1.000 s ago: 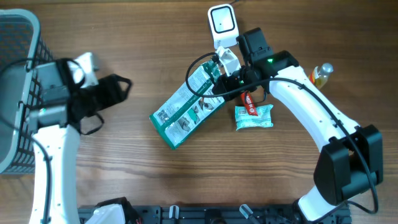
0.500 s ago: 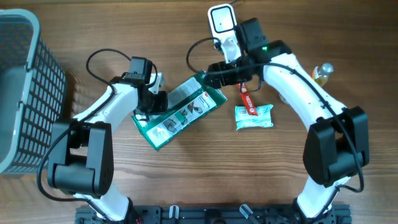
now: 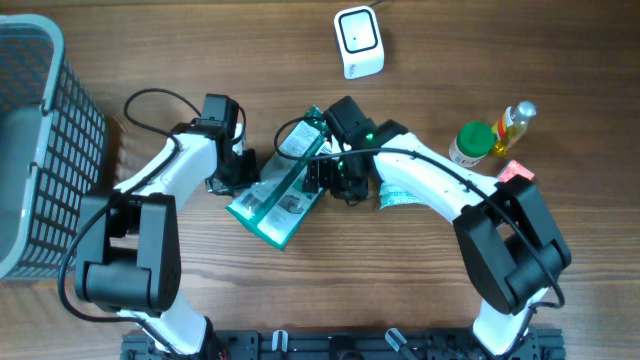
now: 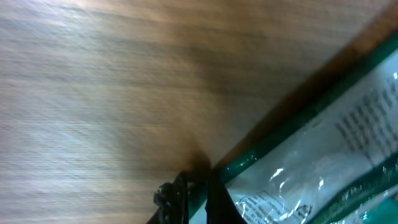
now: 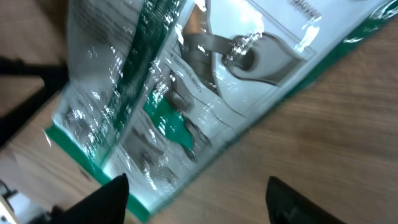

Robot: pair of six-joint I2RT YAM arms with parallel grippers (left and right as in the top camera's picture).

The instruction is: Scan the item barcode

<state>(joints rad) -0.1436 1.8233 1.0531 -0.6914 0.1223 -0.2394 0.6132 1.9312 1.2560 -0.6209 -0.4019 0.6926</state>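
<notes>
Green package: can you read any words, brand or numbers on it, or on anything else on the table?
On the green package: lines of print and a picture, all too blurred to read in any view.
On the scanner, jar and bottle: no legible text; too small.

1. One barcode scanner (image 3: 358,42), white, top centre.
2. One green-and-white package (image 3: 280,195), centre.
3. One small pouch (image 3: 398,200), right of centre, partly covered by an arm.
4. One green-lidded jar (image 3: 470,143) and one yellow bottle (image 3: 515,120), upper right.
5. One pink-red item (image 3: 512,172), right; kind unclear.
6. One wire basket (image 3: 70,130), left edge.
7. Two robot arms: left arm (image 3: 165,165), right arm (image 3: 430,180).
</notes>
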